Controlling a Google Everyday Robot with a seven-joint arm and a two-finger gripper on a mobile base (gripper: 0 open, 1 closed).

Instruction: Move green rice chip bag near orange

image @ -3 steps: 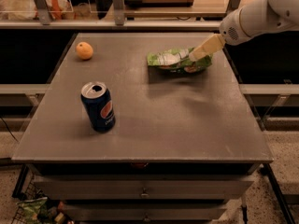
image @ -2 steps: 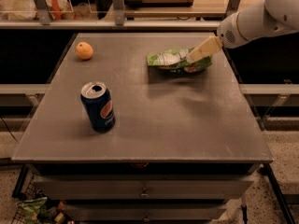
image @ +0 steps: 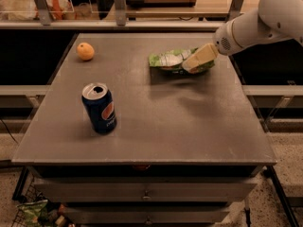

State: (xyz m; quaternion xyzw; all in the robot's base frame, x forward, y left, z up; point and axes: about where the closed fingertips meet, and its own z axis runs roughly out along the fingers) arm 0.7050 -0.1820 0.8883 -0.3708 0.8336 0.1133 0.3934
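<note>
At the far left of the grey metal worktop (image: pixel 189 126) sat the small, round, matte orange (image: pixel 85 51), well apart from everything else. Nearer the front edge, left of centre, an opened blue Pepsi can (image: pixel 99 108) stood upright. The crinkled light-green and white rice chip bag (image: pixel 168 59) lay flat toward the far right of the worktop, with a stretch of bare surface between it and the orange. The robot's cream-coloured pincer (image: pixel 199 59) rested over the bag's right end, reaching in from the white arm (image: pixel 258 22) at the right. Whether it was parted or closed could not be told, but it was not yet gripping the bag. Over the preceding second almost nothing had shifted: the bag lay where it had been, and the pincer had only settled slightly lower onto it. That suggested the grasp was still to come, with the carry leftward toward the orange not yet begun.
</note>
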